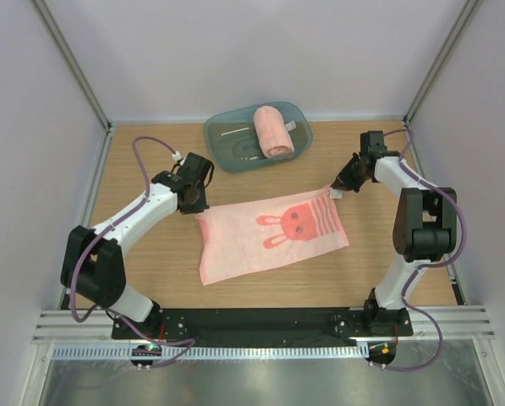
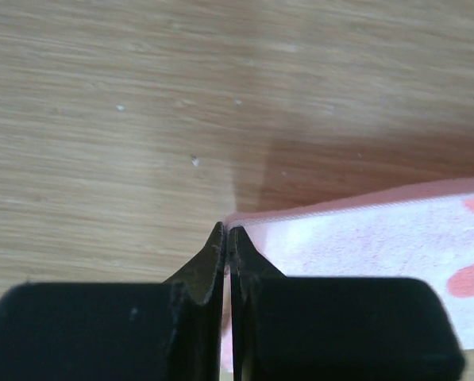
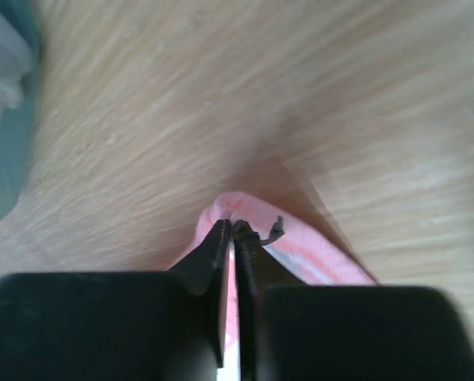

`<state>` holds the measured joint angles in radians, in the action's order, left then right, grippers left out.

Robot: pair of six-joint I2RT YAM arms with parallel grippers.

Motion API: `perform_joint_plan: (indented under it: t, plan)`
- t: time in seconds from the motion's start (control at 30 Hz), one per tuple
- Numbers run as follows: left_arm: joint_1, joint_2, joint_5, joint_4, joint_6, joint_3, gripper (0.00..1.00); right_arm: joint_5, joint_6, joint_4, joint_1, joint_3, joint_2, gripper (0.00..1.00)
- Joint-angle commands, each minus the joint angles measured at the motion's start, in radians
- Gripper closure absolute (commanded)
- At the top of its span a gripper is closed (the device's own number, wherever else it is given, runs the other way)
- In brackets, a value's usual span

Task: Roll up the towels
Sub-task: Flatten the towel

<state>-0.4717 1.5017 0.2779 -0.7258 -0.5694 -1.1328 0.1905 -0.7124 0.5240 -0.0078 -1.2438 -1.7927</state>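
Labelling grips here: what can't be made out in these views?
Top view: the left gripper and right gripper hide their own fingertips at the far corners of the flat towel.
Left wrist view: the gripper covers the towel behind the corner; the right edge cuts the rest.
Right wrist view: the tub is blurred and cut by the left edge.
Top view: items beside the rolled towel in the tub are too small to name.

A flat salmon-pink terry towel with rabbit print (image 1: 269, 233) lies in the middle of the wooden tabletop (image 1: 167, 283). Behind it stands a translucent teal oval plastic tub (image 1: 221, 135), with a rolled salmon-pink terry towel (image 1: 273, 131) inside.
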Motion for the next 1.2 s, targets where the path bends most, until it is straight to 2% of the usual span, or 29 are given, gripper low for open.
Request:
perform_joint_plan:
  t: [0.0,0.03,0.07,0.1,0.13,0.17,0.2,0.3,0.4,0.47,0.63,0.77,0.9,1.0,1.03,1.1,1.13,1.17]
  plan:
    - [0.067,0.064,0.044,-0.006,0.051,-0.085,0.99,0.010,0.010,-0.001,0.002,-0.117,-0.068,0.83]
    - [0.097,0.077,0.043,-0.021,0.054,-0.096,0.90,0.024,0.025,0.002,0.002,-0.134,-0.077,0.66]
    - [0.116,0.089,0.029,-0.027,0.052,-0.105,0.83,0.039,0.034,0.002,0.002,-0.163,-0.082,0.38]
    - [0.129,0.097,0.009,-0.035,0.049,-0.128,0.66,0.027,0.043,0.033,0.002,-0.178,-0.077,0.28]
    - [0.148,0.104,0.004,-0.052,0.049,-0.137,0.58,0.006,0.065,0.050,0.002,-0.190,-0.067,0.20]
    - [0.151,0.104,0.010,-0.061,0.054,-0.149,0.53,-0.026,0.070,0.059,-0.001,-0.192,-0.053,0.14]
    - [0.150,0.101,0.021,-0.085,0.057,-0.168,0.49,-0.045,0.074,0.079,-0.006,-0.186,-0.037,0.13]
    - [0.150,0.049,0.026,-0.112,0.052,-0.165,0.46,-0.083,0.082,0.076,-0.040,-0.097,0.061,0.11]
    - [0.140,-0.066,-0.003,-0.116,0.011,-0.079,0.47,-0.085,0.097,0.053,-0.079,0.036,0.159,0.11]
    - [0.127,-0.171,-0.061,-0.103,-0.020,0.029,0.48,-0.082,0.122,0.045,-0.089,0.114,0.200,0.11]
    - [0.009,-0.351,-0.127,-0.067,-0.167,0.249,0.50,-0.031,0.172,0.033,-0.089,0.224,0.193,0.13]
    - [-0.057,-0.440,-0.183,-0.012,-0.237,0.395,0.53,0.029,0.185,-0.007,-0.087,0.306,0.148,0.25]
    - [-0.099,-0.468,-0.178,-0.007,-0.257,0.423,0.55,0.047,0.172,-0.050,-0.078,0.388,0.165,0.30]
    - [-0.117,-0.482,-0.180,-0.007,-0.276,0.433,0.56,0.053,0.174,-0.061,-0.063,0.437,0.184,0.42]
    - [-0.120,-0.488,-0.180,-0.006,-0.283,0.436,0.56,0.053,0.175,-0.059,-0.060,0.457,0.188,0.50]
    - [-0.122,-0.497,-0.181,0.002,-0.302,0.455,0.56,0.058,0.172,-0.067,-0.044,0.478,0.200,0.59]
    - [-0.123,-0.511,-0.180,0.005,-0.307,0.459,0.56,0.064,0.150,-0.074,-0.037,0.503,0.223,0.68]
    - [-0.123,-0.517,-0.175,0.009,-0.316,0.467,0.57,0.070,0.142,-0.085,-0.031,0.517,0.237,0.72]
